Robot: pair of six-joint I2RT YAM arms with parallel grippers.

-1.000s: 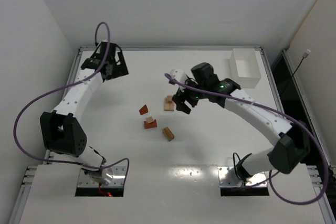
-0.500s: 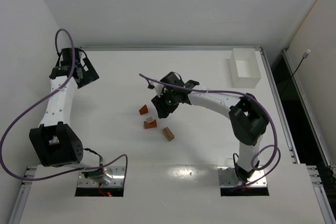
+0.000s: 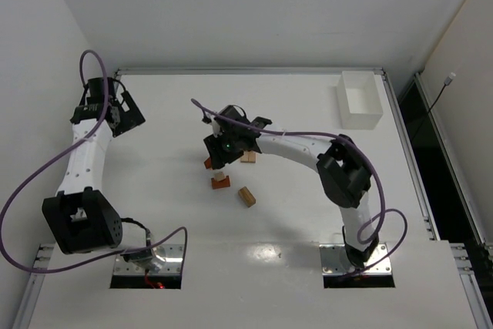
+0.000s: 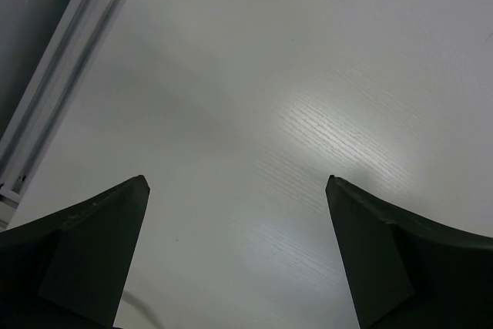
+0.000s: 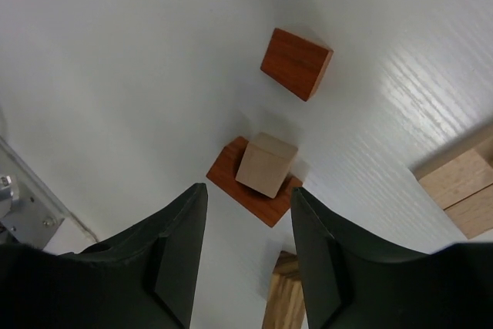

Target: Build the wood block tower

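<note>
Right wrist: wood block tower (two blocks) just beyond half-open right tool.

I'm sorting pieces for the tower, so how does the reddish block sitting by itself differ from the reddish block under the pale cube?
The lone reddish block has nothing on it; the other reddish block carries the pale cube. In the right wrist view the lone one lies farther from the right end effector, while the other sits just beyond its fingertips. Both are reddish-orange wood resting on the white table, and neither is gripped.
</note>
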